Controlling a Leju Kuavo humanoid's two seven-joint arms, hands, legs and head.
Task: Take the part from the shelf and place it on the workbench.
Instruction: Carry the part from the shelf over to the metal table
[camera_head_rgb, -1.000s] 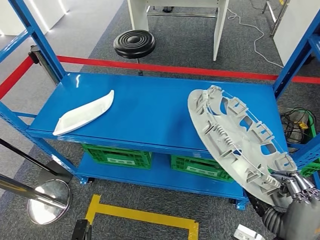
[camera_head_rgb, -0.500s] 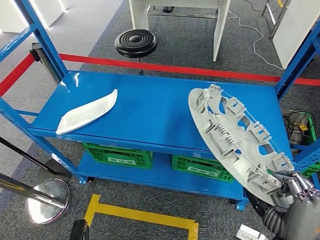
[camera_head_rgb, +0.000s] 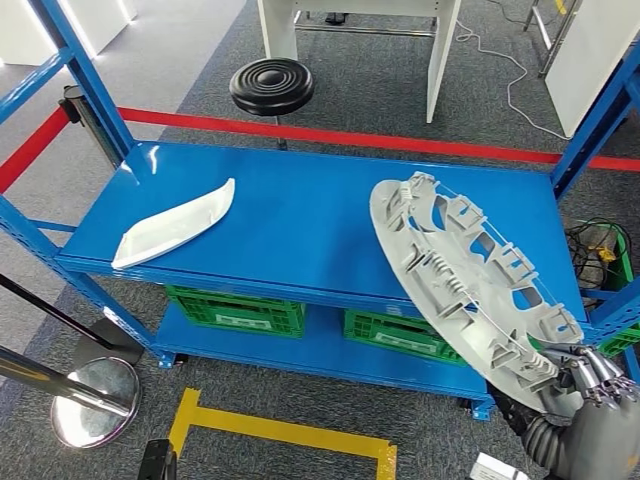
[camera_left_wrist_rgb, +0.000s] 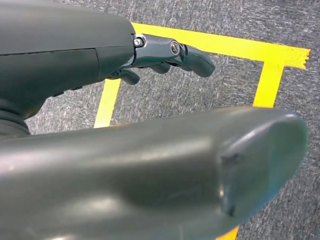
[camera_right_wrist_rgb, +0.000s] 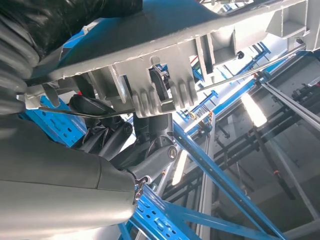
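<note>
Head view: right hand (camera_head_rgb: 596, 385) at 4 o'clock grips the tilted grey wheel cover (camera_head_rgb: 468, 275) by its lower rim, over the blue shelf's (camera_head_rgb: 302, 215) right end. Left wrist view: left hand (camera_left_wrist_rgb: 166, 52) released, fingers extended above yellow floor tape (camera_left_wrist_rgb: 271, 70). Right wrist view: fingers (camera_right_wrist_rgb: 113, 137) clasp the cover's ribbed edge.

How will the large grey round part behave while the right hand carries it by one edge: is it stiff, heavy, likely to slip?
The grey round part looks like thin ribbed plastic, so probably stiff and light for its size. The right hand grips only its lower rim, with most of the disc reaching out tilted over the blue shelf, so it may swing or twist. The ribs probably help against slipping.
</note>
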